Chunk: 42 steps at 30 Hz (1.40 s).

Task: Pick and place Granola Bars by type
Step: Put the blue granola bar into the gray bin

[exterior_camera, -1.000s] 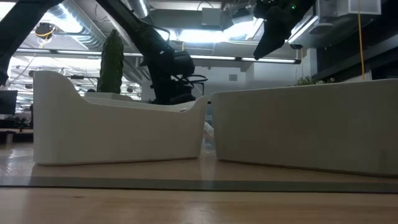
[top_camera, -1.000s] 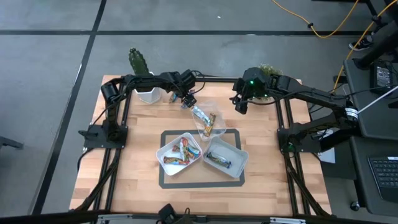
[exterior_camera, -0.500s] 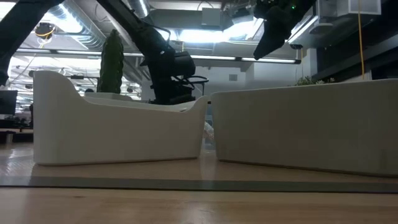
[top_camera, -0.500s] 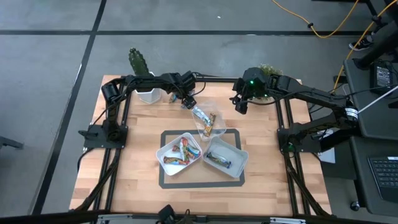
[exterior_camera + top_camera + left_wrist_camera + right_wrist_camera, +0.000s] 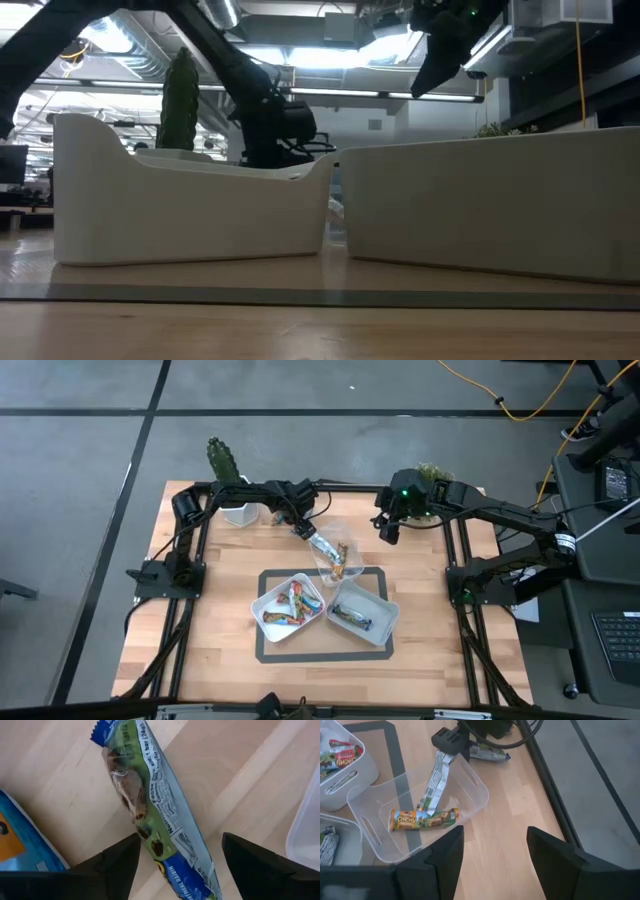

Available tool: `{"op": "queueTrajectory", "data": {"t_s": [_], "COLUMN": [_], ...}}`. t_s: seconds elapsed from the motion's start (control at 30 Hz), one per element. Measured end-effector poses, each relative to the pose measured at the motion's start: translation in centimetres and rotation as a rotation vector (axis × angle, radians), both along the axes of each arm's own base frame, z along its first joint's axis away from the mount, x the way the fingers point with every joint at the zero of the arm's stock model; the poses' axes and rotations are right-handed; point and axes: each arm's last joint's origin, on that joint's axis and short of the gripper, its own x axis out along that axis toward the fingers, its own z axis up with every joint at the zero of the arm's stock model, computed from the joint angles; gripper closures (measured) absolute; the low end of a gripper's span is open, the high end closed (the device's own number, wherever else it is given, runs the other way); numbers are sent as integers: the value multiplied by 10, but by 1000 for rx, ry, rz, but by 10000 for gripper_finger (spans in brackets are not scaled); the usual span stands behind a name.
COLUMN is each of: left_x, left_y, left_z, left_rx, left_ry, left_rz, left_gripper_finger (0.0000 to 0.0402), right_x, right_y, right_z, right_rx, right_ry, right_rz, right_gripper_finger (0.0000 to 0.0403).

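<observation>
Left wrist view: blue-green granola bar [image 5: 150, 815] between left gripper's open fingers, lying on table beside clear tub [image 5: 420, 815], bars inside awaiting sorting. Right gripper [image 5: 388, 532] parked aloft, fingers spread, empty, kept clear.

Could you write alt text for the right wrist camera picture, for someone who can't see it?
A clear plastic tub on a wooden table holds a yellow-green granola bar; a silver-wrapped bar rests in it too, with the left gripper just beyond.
</observation>
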Motion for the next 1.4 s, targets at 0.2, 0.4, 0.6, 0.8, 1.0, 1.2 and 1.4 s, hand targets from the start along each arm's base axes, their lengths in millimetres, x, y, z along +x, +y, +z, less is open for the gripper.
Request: {"op": "queueTrajectory", "data": {"t_s": [0.2, 0.4, 0.6, 0.8, 1.0, 1.2, 1.4], "left_x": [0, 0, -2, -13, -48, -85, -85], "left_y": [-1, -2, -13, -42, -95, -142, -163], "left_z": [2, 18, 67, 150, 238, 282, 287], "left_rx": [3, 29, 73, 187, 340, 459, 502], "left_ry": [-1, -14, -102, -268, -506, -645, -673], "left_rz": [21, 53, 39, 18, -21, -29, -65], "left_gripper_finger": [207, 341, 381, 374, 387, 378, 386], "right_x": [-2, -2, -1, 0, 6, 17, 29], "right_y": [1, 1, 1, 0, 0, 1, 1], "right_z": [-1, -1, -1, 0, 5, 29, 72], "right_rx": [8, 9, 10, 28, 68, 104, 40], "right_ry": [21, 21, 19, -12, -113, -405, -843], "right_rz": [0, -1, -3, -33, -20, 132, 275], "right_gripper_finger": [184, 184, 184, 184, 184, 184, 184]}}
